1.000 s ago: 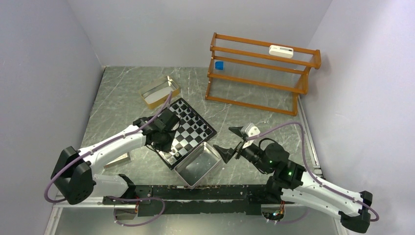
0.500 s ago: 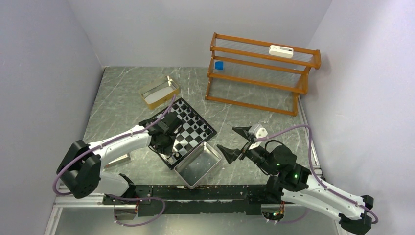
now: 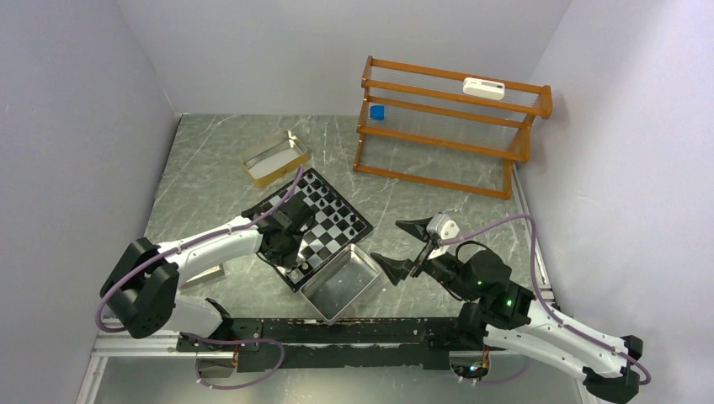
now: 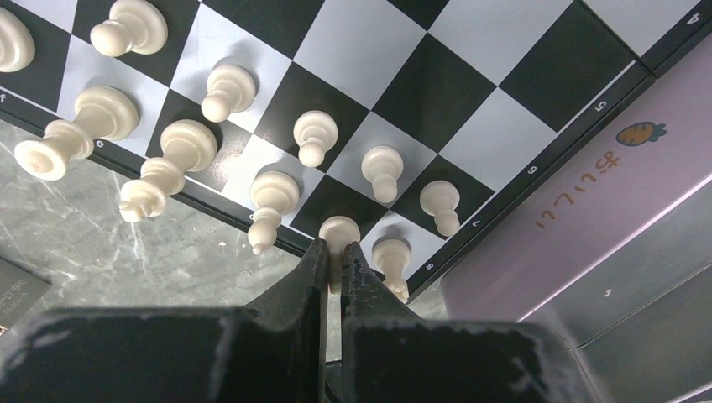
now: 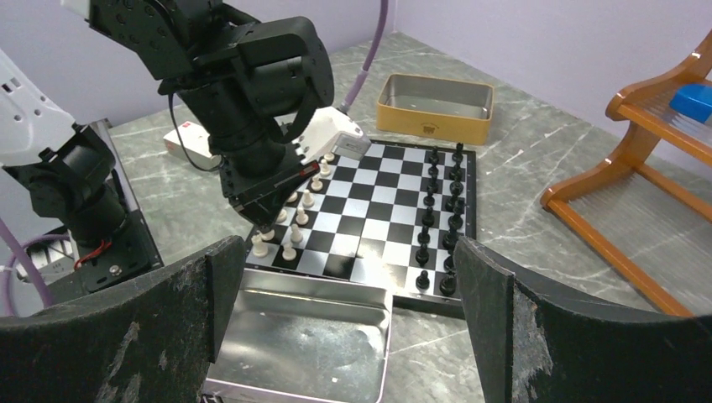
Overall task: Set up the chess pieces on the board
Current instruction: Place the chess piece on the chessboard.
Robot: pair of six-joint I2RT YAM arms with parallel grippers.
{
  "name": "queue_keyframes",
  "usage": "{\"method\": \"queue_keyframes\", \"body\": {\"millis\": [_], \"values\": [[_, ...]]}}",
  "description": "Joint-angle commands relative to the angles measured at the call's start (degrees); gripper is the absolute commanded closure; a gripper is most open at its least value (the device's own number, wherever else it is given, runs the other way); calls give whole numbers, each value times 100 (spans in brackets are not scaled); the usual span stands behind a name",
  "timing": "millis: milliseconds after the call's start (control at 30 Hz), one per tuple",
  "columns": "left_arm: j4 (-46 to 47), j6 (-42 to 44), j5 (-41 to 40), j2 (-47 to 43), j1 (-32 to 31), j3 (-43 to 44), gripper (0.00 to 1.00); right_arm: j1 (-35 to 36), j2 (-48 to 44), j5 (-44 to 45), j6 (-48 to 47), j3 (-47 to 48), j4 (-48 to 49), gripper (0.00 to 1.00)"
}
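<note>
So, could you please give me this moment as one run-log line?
left end effector: shut on cream piece at board edge | right end effector: open, empty, beside tray

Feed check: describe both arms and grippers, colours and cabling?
Left arm and right arm: white links, black joints, a purple cable looping along each. Left gripper and right gripper: black, tapered fingers, scuffed. Green lights glow on the right arm.
</note>
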Motion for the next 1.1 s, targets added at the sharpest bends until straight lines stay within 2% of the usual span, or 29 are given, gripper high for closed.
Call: {"method": "queue_keyframes", "body": {"millis": [0,433,533,667,833,1067], "values": [[220,-4,-95,133,-40,-47,95,21,1,-210,36,79,208,0],[186,-47,-198,175,-84,-47,91,16,-8,-179,210,28,212,0],[154,-74,-195,162,-120,-43,85,21,-4,-171,247,57,193,0],[110,-112,-250,117,-168,-27,71,21,53,-185,230,80,168,0],[2,-134,-292,-16,-190,81,67,21,142,-210,285,100,181,0],[-62,-291,-538,-653,-190,505,55,16,654,1011,1419,402,-528,0]]}}
